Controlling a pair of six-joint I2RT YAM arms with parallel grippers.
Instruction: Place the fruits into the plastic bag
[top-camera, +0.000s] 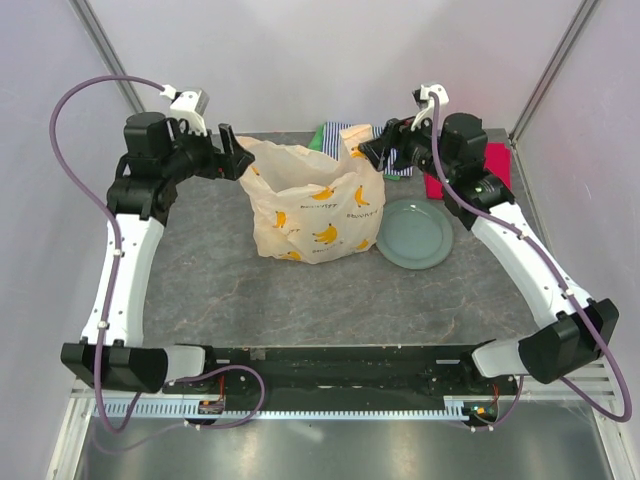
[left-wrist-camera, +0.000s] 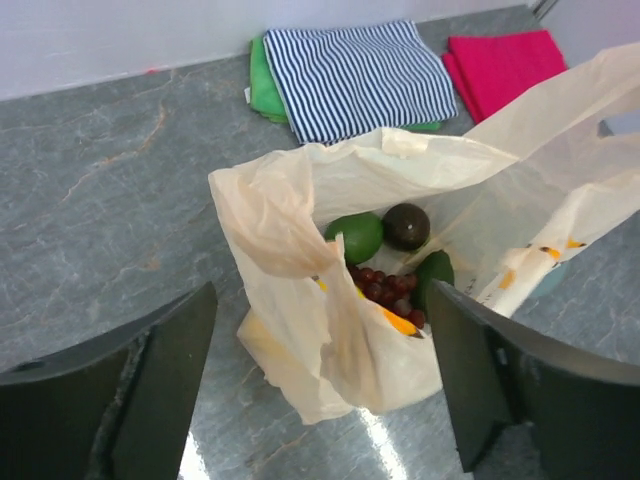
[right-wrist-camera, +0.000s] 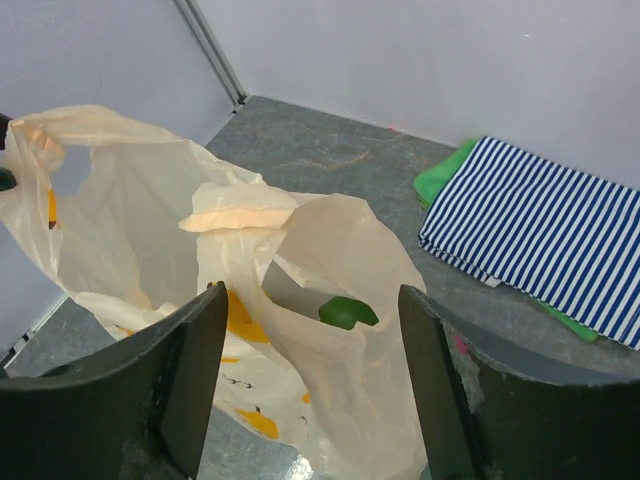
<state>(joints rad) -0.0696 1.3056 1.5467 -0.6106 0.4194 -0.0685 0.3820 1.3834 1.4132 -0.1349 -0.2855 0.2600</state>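
The plastic bag (top-camera: 315, 205), cream with printed yellow bananas, stands open in the middle of the table. In the left wrist view the bag (left-wrist-camera: 300, 230) holds a green lime (left-wrist-camera: 357, 235), a dark avocado (left-wrist-camera: 406, 226), a purple grape bunch (left-wrist-camera: 385, 287), another green fruit (left-wrist-camera: 433, 272) and a bit of yellow (left-wrist-camera: 397, 321). The right wrist view shows the bag (right-wrist-camera: 330, 250) with one green fruit (right-wrist-camera: 347, 312) inside. My left gripper (top-camera: 238, 155) is open and empty just above the bag's left rim. My right gripper (top-camera: 368, 150) is open and empty above the bag's right rim.
A round grey-green plate (top-camera: 412, 233) lies right of the bag. A striped folded cloth (top-camera: 340, 135) on a green cloth lies behind the bag. A red folded cloth (top-camera: 497, 165) lies at the back right. Grey walls close the back and sides.
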